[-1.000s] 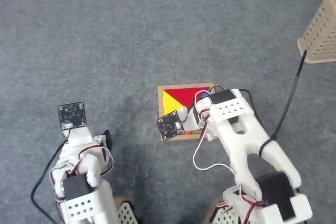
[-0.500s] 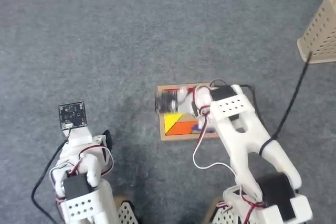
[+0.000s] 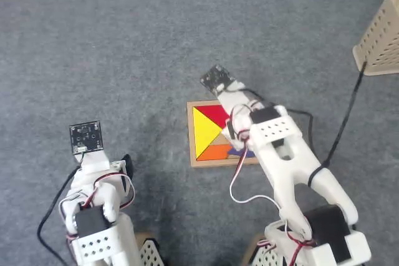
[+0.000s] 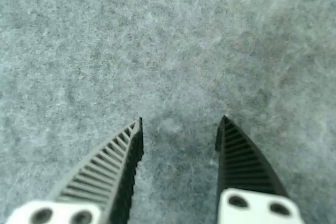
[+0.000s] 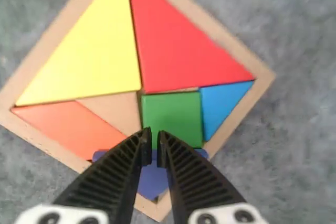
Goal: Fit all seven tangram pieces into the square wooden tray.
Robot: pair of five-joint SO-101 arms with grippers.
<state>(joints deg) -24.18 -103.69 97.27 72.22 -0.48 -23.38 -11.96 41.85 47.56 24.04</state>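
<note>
We judge this the last seating step: the right gripper (image 5: 151,137), clenched on nothing, hangs over the purple triangle (image 5: 153,183), which sits at 1 corner of the square wooden tray (image 3: 190,138), seemingly not flush. Next, it needs pressing level. The left gripper (image 4: 181,124) gapes above carpet (image 4: 157,35).

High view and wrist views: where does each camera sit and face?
High view: above the table, looking down; left arm, right arm show.
Left wrist view: on left arm, facing table; open left gripper shows.
Right wrist view: on right arm, facing tray; right gripper shows.
Shared: high and right wrist views both show the tray.
</note>
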